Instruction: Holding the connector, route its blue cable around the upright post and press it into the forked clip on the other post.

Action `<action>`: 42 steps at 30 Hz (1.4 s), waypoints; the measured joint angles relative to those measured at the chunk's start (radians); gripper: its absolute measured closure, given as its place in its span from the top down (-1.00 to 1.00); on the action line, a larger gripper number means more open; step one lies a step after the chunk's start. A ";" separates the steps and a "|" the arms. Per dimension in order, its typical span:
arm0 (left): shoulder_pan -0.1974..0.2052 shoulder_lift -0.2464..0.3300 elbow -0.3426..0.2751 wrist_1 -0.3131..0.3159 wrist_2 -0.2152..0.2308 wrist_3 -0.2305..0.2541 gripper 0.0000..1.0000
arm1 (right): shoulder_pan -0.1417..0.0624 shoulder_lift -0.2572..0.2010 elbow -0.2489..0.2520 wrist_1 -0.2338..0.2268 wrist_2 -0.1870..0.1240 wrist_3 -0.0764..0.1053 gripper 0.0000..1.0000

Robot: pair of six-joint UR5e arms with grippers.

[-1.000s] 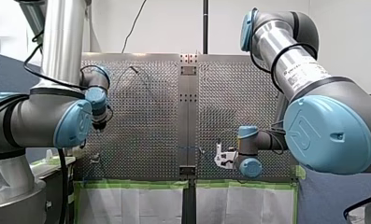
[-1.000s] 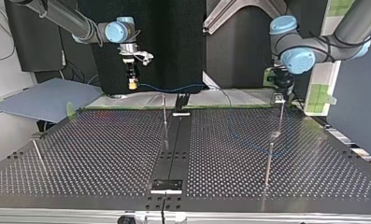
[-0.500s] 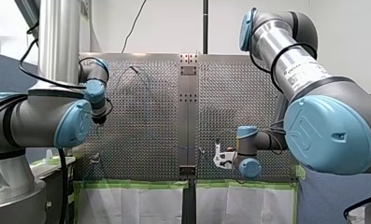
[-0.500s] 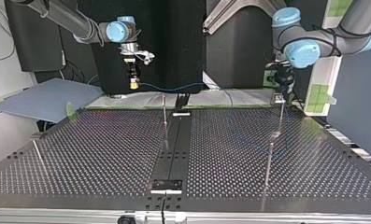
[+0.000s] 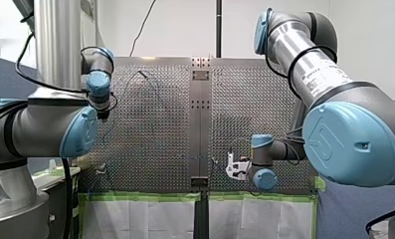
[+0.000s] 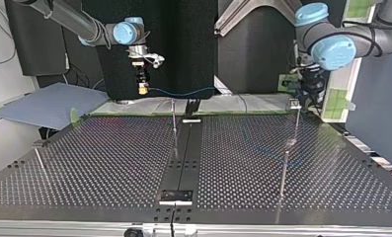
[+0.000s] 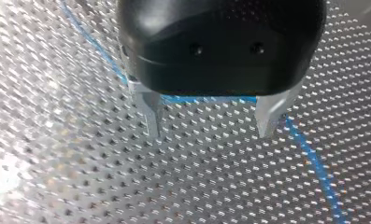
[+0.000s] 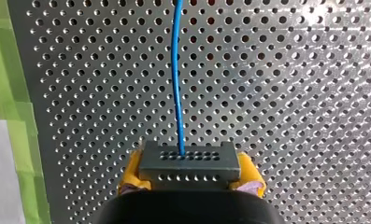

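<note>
Connector point(image 8: 189, 162), a grey block with two rows of small holes, sits pinched between the yellow pads point(image 8: 129, 176) of my right gripper point(image 8: 189, 177), beside the green-taped edge point(image 8: 12, 116); its blue cable point(image 8: 176, 70) runs straight ahead over open perforated table point(image 8: 290, 93). In the top view the cable passes above the upright post point(image 6: 174, 116); the forked clip point(image 6: 295, 103) stands near my left gripper point(image 7: 210, 126), whose metal fingers point(image 7: 150, 114) are spread, cable crossing beneath; the label point(image 5: 320, 75) on my right arm point(image 5: 294, 45) is too small to read.
</note>
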 joint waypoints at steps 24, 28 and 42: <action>-0.007 0.163 0.206 -0.197 0.064 0.181 1.00 | -0.008 0.001 -0.001 -0.013 -0.004 0.009 -0.99; -0.009 0.159 0.238 -0.205 0.091 0.213 1.00 | -0.013 0.001 -0.001 -0.015 -0.005 0.012 -0.99; 0.005 0.163 0.370 -0.095 0.144 0.335 1.00 | -0.018 0.001 -0.008 -0.016 -0.034 0.062 -0.99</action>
